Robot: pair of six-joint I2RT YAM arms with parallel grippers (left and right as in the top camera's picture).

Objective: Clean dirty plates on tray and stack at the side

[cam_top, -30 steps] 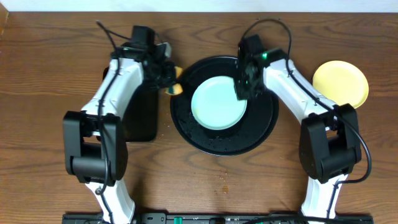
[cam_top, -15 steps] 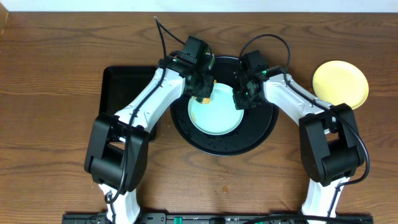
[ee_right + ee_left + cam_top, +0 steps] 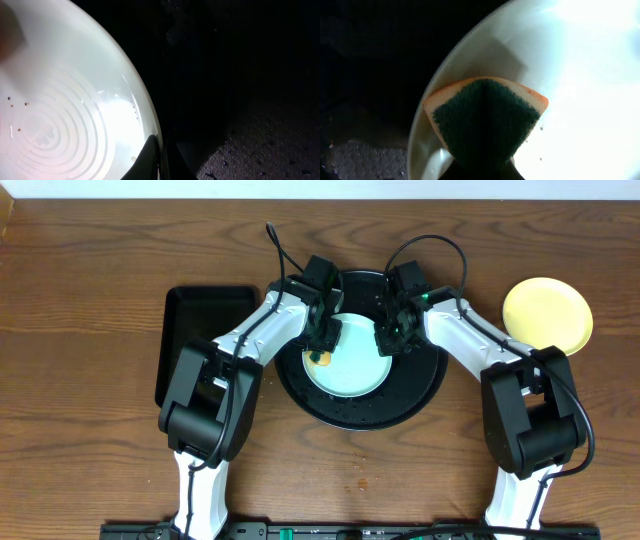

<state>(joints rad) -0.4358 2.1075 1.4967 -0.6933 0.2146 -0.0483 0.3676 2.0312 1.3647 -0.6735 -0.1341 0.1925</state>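
In the middle of the table (image 3: 80, 260) you have the round tray (image 3: 420, 395), black and glossy, with a mint plate (image 3: 355, 375) lying flat inside it, roughly at its centre. Both of your arms reach in over that plate from opposite sides.

Your left gripper (image 3: 323, 346) is over the plate's left edge, and its jaws are clamped on a sponge (image 3: 320, 359). From the left wrist you see the sponge (image 3: 485, 120) with its dark green scouring face toward the camera and an orange rim around it. It sits just inside the plate's (image 3: 580, 75) rim, with the dark tray (image 3: 370, 60) beyond.

Your right gripper (image 3: 388, 340) is at the plate's right edge. From the right wrist its fingertips (image 3: 152, 147) are drawn together on the rim of the plate (image 3: 75, 115), so it is pinching the plate where it lies on the tray (image 3: 240, 100). A few small brown specks (image 3: 10, 100) show on the plate's surface at the left of that view.

Off the tray, a yellow plate (image 3: 547, 313) rests alone on the bare wood at the far right, well apart from both grippers. A black rectangular tray (image 3: 190, 330) lies on the table to the left of the round one, partly under your left arm
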